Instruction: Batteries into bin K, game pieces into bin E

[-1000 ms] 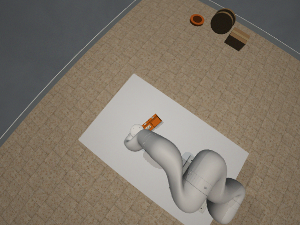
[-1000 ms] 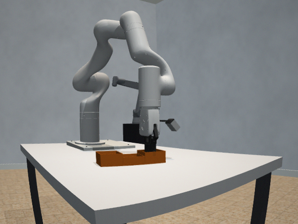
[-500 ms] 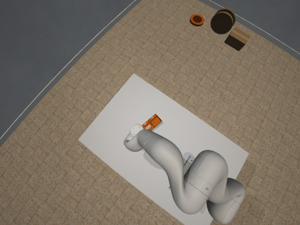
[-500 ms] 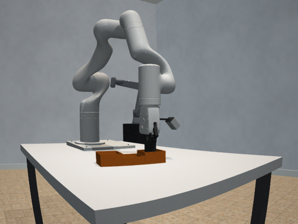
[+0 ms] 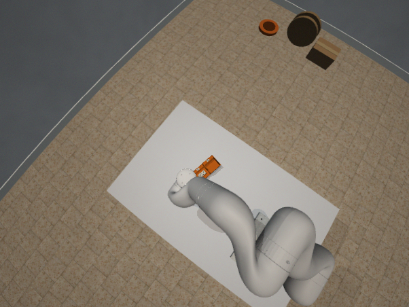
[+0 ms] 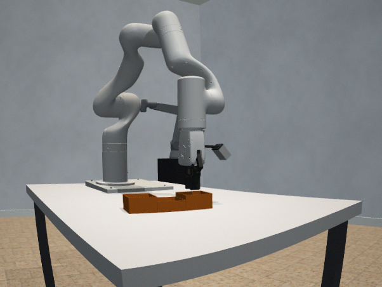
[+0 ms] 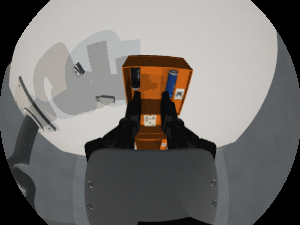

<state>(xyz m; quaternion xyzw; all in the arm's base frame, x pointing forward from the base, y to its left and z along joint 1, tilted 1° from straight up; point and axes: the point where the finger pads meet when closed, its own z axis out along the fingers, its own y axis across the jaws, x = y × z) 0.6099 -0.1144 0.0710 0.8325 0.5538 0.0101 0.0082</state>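
Open claw over the end bin

The gripper (image 6: 193,186) (image 7: 151,99) points down just above the end bin (image 6: 203,202) (image 7: 157,60). Its 2 fingers are partly apart, with nothing between them. The gray arm (image 5: 231,210) (image 6: 174,47) bends high over the white table (image 5: 153,142) (image 6: 238,228) (image 7: 225,49).

3 orange bins stand in a row on the table. The end bin is tall, the middle bin (image 6: 171,204) (image 7: 149,130) is low, and the far bin (image 5: 213,164) (image 6: 143,204) (image 7: 145,144) is tall.

2 long things are in the end bin. A blue battery (image 7: 172,81) lies by 1 side wall, and a black thing (image 7: 135,77) lies by the other side. It is too dark to tell if the black thing is a battery. The middle bin has a white patch (image 5: 202,173) (image 7: 150,120) with dark marks. The bin letters are too small to read.

2 small things are on the table, apart from the bins: a dark and pale thing (image 7: 78,69) and a flat gray thing (image 7: 105,99).

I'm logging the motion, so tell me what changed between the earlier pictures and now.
The end effector rose a little, its fingertips lifting to just above the far-right part of the orange bins in the exterior view. It is open now; the earlier pictures don't show whether it let anything go. The bins stayed put.
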